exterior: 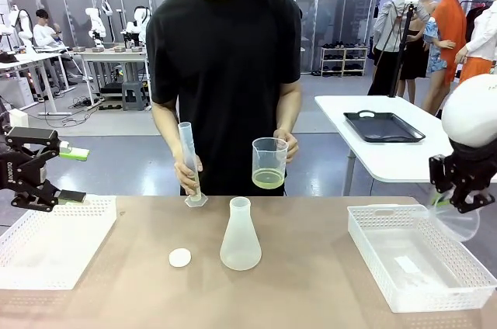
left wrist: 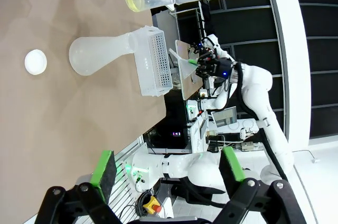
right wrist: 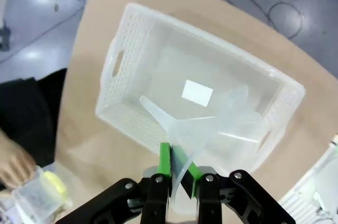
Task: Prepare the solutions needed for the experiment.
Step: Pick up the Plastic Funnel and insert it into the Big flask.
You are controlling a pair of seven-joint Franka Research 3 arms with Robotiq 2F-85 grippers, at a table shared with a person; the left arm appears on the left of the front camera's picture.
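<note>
Across the brown table [exterior: 311,282] the solutions [exterior: 269,180] lie shallow in the person's raised beaker [exterior: 269,157], the left gripper [exterior: 72,174] gapes idle, and the right gripper [right wrist: 178,160] pinches a funnel [right wrist: 211,126] seemingly by its thin rim, so it may twist loose

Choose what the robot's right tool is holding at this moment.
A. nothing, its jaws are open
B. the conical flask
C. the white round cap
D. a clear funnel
D: in the right wrist view the right tool is shut on the rim of a clear funnel, while the conical flask and the white cap stand untouched on the table.
</note>
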